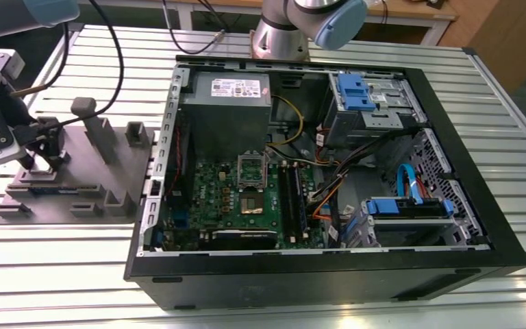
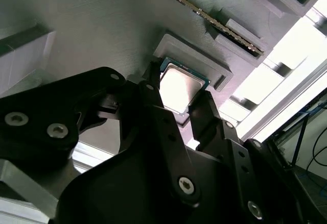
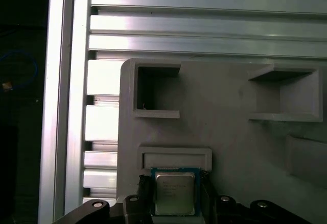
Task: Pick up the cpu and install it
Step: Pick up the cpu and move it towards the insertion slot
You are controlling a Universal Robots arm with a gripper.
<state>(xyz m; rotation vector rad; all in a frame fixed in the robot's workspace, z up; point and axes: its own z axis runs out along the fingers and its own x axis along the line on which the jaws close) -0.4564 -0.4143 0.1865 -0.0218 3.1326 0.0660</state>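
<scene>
Pincer (image 1: 40,163) is down on the grey moulded plate (image 1: 107,171) at the exterior view's left, on the tabletop (image 1: 62,274). The cpu (image 2: 180,83) is held just above the plate's recess with the pincer straddling it. It's clamped, not loose.

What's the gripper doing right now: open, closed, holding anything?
The gripper is closed on the cpu, one finger against each side edge, at the grey moulded plate.
</scene>
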